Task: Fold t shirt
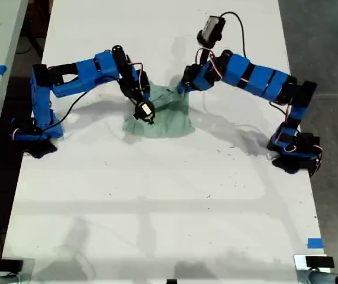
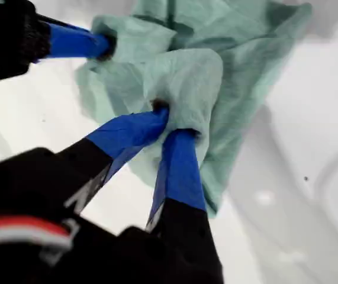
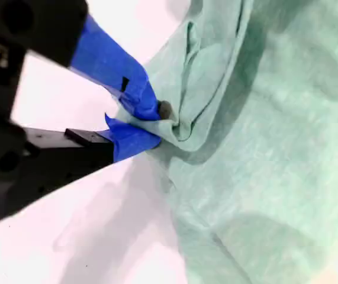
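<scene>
The pale mint-green t shirt lies bunched on the white table, between two blue arms. My first gripper is shut on a rounded fold of the t shirt, with the cloth wrapped over its blue fingertips. The other arm's blue finger touches a far corner of the cloth. My second gripper is shut on a rolled edge of the t shirt. In the exterior view, one arm's gripper meets the shirt from the left and the other's from the right; which is which I cannot tell.
The arm bases stand near the table's side edges in the exterior view, one at the left and one at the right. A cabled camera rises above the arm on the exterior view's right. Blue tape marks the near right.
</scene>
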`<state>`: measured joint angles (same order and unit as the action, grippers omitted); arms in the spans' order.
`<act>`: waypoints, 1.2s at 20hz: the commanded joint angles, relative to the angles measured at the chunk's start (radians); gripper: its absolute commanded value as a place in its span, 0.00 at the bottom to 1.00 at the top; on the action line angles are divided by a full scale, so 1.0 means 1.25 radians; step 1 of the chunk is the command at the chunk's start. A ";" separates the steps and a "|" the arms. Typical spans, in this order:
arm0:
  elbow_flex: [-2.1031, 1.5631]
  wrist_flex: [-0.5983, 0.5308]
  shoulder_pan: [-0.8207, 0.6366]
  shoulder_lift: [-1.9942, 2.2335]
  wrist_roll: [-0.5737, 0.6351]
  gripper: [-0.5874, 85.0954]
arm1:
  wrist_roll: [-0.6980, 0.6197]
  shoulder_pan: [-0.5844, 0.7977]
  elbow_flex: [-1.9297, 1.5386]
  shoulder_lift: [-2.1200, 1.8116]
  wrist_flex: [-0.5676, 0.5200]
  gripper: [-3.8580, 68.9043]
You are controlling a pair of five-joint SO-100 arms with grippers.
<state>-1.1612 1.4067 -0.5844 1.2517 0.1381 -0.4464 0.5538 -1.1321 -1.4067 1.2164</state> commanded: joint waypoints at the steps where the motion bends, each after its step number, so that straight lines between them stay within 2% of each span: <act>1: 0.065 -0.015 -0.070 -0.040 0.032 0.01 | -0.036 0.047 0.059 0.069 -0.018 0.05; 3: 0.065 -0.007 -0.098 -0.064 0.050 0.01 | -0.049 0.066 0.059 0.123 -0.018 0.06; 4: 0.066 0.001 -0.108 -0.066 0.061 0.09 | -0.054 0.070 0.059 0.136 -0.011 0.11; 5: 0.070 0.018 -0.113 -0.060 0.070 0.20 | -0.058 0.072 0.060 0.136 0.001 0.23; 7: 0.075 0.048 -0.113 -0.012 0.081 0.25 | -0.052 0.074 0.096 0.113 0.067 0.41; 8: 0.077 0.060 -0.110 0.032 0.088 0.24 | -0.059 0.075 0.110 0.083 0.092 0.43; 10: 0.098 0.099 -0.094 0.155 0.090 0.19 | -0.063 0.079 0.136 0.000 0.155 0.40; 11: 0.104 0.119 -0.088 0.227 0.090 0.14 | -0.059 0.079 0.136 -0.054 0.190 0.40; 12: 0.103 0.144 -0.082 0.301 0.090 0.02 | -0.042 0.067 0.124 -0.120 0.239 0.37; 15: -0.012 0.151 0.016 0.599 0.069 0.01 | 0.031 -0.009 -0.060 -0.400 0.298 0.08; 19: -0.202 0.128 0.223 0.940 -0.048 0.01 | 0.136 -0.160 -0.362 -0.763 0.303 0.08; 20: -0.335 0.080 0.253 1.046 -0.077 0.01 | 0.168 -0.207 -0.458 -0.839 0.281 0.08; 22: -0.681 -0.107 0.319 1.313 -0.123 0.01 | 0.218 -0.277 -0.681 -0.994 0.206 0.08; 24: -0.995 -0.242 0.387 1.532 -0.178 0.01 | 0.250 -0.326 -0.873 -1.140 0.150 0.08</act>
<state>-2.0141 1.2686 -0.1795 2.8900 -0.0230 -0.1733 0.1963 -2.0295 -2.6584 1.4726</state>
